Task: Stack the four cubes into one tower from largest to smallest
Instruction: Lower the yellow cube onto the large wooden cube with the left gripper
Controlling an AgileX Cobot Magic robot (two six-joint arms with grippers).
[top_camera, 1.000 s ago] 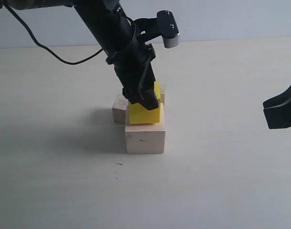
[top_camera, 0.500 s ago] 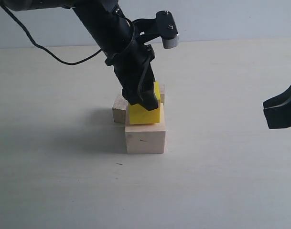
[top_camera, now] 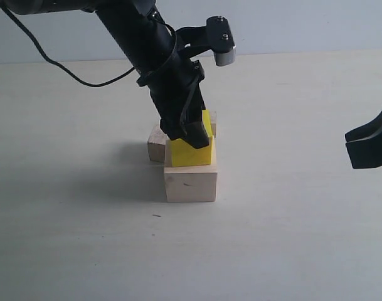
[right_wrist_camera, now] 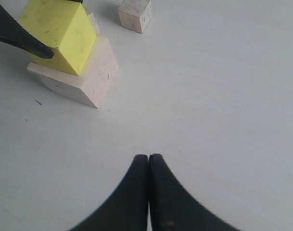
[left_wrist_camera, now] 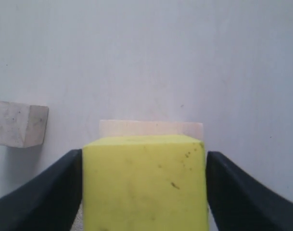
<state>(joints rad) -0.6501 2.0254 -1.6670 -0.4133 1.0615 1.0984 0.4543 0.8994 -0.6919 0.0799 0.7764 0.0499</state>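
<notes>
Two high: the yellow cube (top_camera: 192,153) sits flat on the large pale wood cube (top_camera: 191,183), just left of centre in the exterior view. A strip of pale top shows past it in the left wrist view.
Left claw (left_wrist_camera: 144,154): it slants down from the upper left of the exterior view, with one black finger on each side of the yellow cube. Both are flush against its faces. It's gripping that cube, which fills the whole gap between the fingers.
Left bare wood cube (top_camera: 156,143): on the table (top_camera: 291,238), behind and to the left of the pale cube and close against it. I can't tell whether they touch.
Rear bare wood cube (top_camera: 212,123): only an edge peeks out behind the yellow cube, to its right.
Right claw (right_wrist_camera: 148,158): fingers pressed tight together, nothing between them. It hangs at the right edge of the exterior view, well apart from the cubes.
</notes>
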